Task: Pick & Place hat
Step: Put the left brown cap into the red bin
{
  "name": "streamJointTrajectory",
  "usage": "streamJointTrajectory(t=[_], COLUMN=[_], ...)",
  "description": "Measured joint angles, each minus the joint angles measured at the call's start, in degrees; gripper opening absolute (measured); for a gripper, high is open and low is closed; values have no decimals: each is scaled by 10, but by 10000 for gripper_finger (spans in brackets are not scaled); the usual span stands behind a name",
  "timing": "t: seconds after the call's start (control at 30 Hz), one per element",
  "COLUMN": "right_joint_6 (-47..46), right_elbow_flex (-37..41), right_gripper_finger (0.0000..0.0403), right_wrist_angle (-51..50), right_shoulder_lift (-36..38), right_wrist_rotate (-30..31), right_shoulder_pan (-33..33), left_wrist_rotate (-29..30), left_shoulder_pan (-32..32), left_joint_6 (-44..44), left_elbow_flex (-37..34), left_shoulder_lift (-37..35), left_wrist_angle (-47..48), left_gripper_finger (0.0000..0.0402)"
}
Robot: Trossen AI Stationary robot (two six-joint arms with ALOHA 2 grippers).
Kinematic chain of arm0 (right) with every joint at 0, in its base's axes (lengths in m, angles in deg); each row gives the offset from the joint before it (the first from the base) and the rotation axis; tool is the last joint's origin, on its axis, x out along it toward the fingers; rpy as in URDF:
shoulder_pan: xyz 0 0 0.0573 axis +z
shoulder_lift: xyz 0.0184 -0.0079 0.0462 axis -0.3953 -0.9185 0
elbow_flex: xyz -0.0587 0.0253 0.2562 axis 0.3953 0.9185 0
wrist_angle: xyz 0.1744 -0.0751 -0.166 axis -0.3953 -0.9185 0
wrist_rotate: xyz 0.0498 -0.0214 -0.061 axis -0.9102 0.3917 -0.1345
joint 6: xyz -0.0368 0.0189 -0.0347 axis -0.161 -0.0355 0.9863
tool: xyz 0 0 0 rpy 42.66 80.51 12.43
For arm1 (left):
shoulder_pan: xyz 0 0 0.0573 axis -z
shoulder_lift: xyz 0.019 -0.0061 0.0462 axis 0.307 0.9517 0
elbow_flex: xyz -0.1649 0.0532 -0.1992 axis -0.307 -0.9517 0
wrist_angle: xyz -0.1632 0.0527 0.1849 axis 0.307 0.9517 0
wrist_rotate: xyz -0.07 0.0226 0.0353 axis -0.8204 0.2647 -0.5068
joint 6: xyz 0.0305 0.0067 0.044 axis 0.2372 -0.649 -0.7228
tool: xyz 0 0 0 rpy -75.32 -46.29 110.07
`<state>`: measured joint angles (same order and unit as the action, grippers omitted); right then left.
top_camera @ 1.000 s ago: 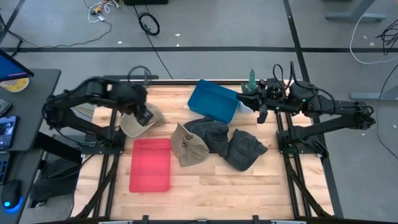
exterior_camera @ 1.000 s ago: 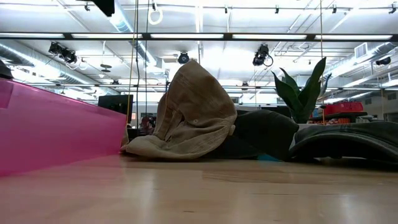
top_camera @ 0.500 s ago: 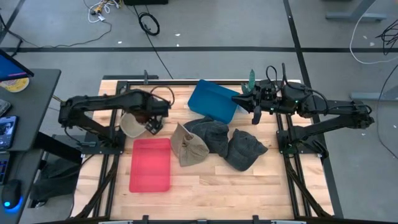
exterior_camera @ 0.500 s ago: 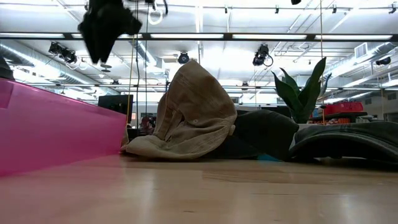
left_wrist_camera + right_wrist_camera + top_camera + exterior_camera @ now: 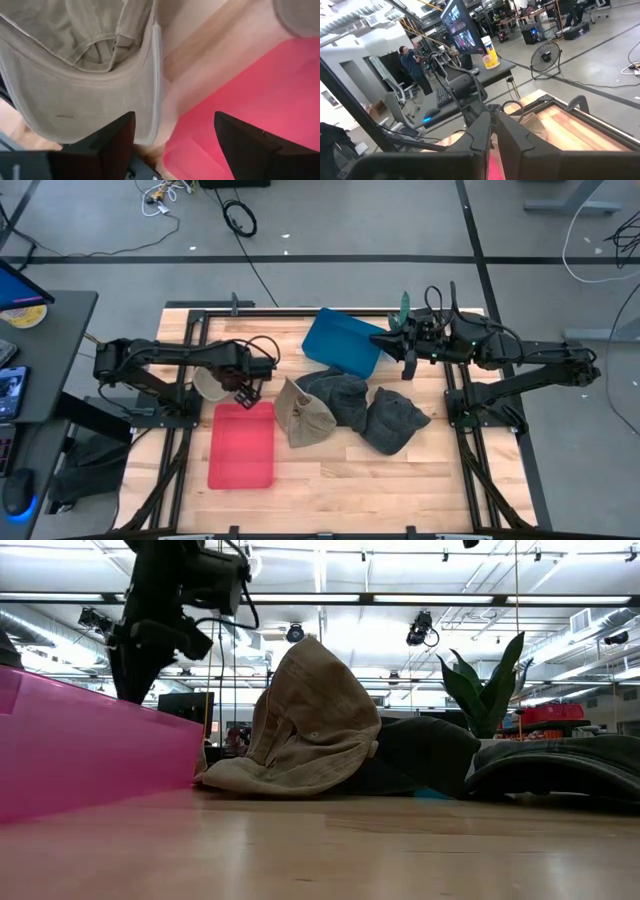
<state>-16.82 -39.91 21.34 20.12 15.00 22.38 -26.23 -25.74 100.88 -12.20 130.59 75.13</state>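
Tan cloth hat (image 5: 210, 383) left of centre, under left gripper (image 5: 243, 388) with fingers (image 5: 107, 145) spread wide and empty, possibly snagged against pink plastic tray (image 5: 242, 445); right gripper (image 5: 409, 362) pinched closed, upper right.

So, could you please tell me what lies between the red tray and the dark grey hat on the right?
In the high view, the upright tan hat lies between the red tray and the dark grey hat, on the wooden table.

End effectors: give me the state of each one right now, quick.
Left end effector: open, holding nothing, above the tan hat and the red tray.
Right end effector: shut, holding nothing, near the blue tray.
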Motion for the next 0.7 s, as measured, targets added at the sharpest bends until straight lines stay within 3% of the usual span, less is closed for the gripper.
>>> streamJointTrajectory(t=[0.5, 0.7], right_joint_6=[0, 0], right_elbow_flex=[0, 0], right_gripper_finger=[36, 36], right_wrist_angle=[9, 9], right_shoulder_lift=[0, 0], right_wrist_rotate=[1, 1], right_shoulder_pan=[0, 0], left_wrist_rotate=[1, 18], left_shoulder_pan=[-53, -71], left_joint_6=[-55, -79], left_elbow_flex=[-69, -69], left_shoulder_lift=[0, 0], left_wrist_angle=[-63, -74], left_gripper_finger=[275, 224])
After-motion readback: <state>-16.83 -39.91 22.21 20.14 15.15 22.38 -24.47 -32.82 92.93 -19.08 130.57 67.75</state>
